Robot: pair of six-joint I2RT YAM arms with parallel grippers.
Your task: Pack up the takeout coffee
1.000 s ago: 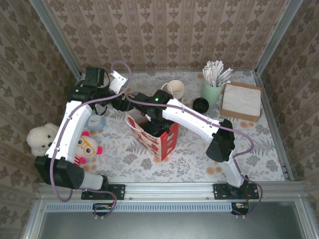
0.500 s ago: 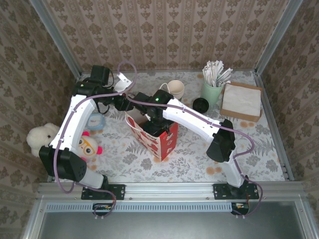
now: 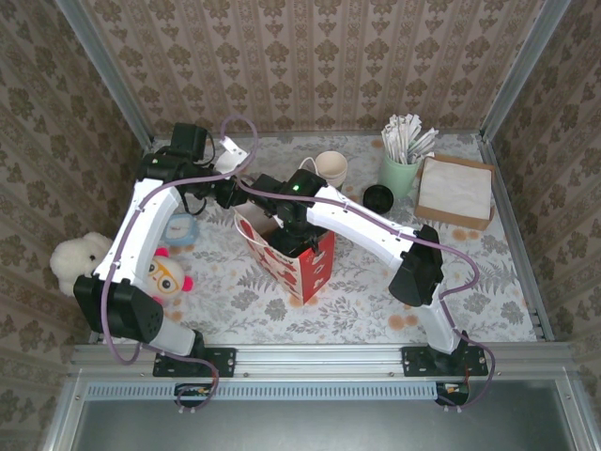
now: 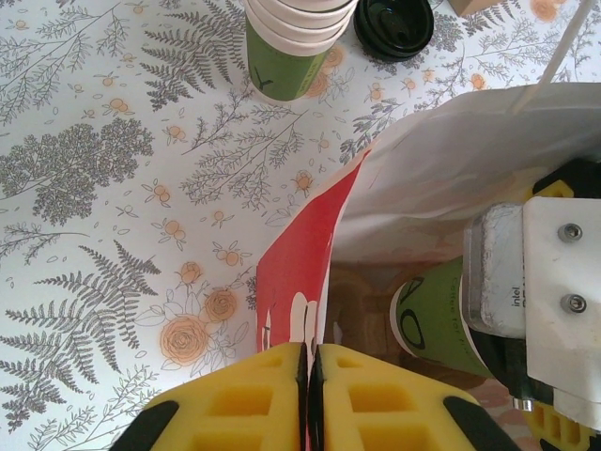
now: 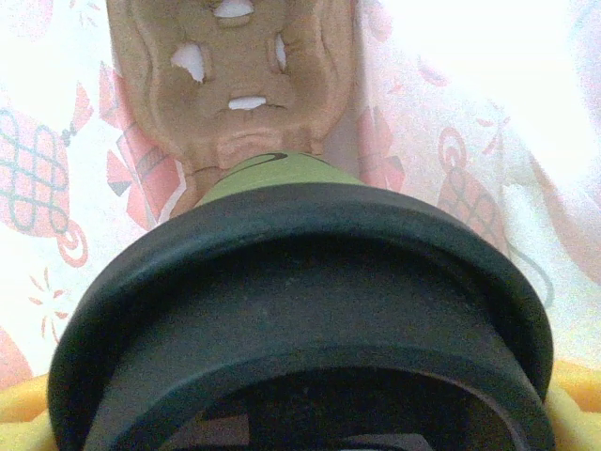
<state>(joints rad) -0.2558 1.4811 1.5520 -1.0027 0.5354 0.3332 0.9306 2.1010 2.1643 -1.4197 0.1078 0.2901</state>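
Finds the takeout coffee (image 5: 300,310) already down inside the red-and-white paper bag (image 4: 310,254), black lid up, green wall just above the brown pulp cup carrier (image 5: 235,85) on the bag's floor. Cannot tell whether touching the carrier or hanging clear of it.

Judged as most of the way there: cup lifted, carried over and lowered through the bag's mouth. Left to do, by the look of it: seating the cup in a carrier well, letting go, drawing the arm out.

Grips the cup with the right gripper (image 3: 294,237), jaws spread wide around the lid, yellow pads (image 5: 573,404) peeking in at four and eight o'clock of its wrist view.

Pinches the bag's red rim with the left gripper (image 4: 308,381), jaws pressed together on the thin edge at six o'clock of its own view. From above, at the bag's ten o'clock corner, probably keeping the mouth spread.

Beyond the bag on the fern-print table (image 4: 94,188): stack of cups (image 4: 291,38) at twelve o'clock, loose black lid (image 4: 392,23) at one o'clock.
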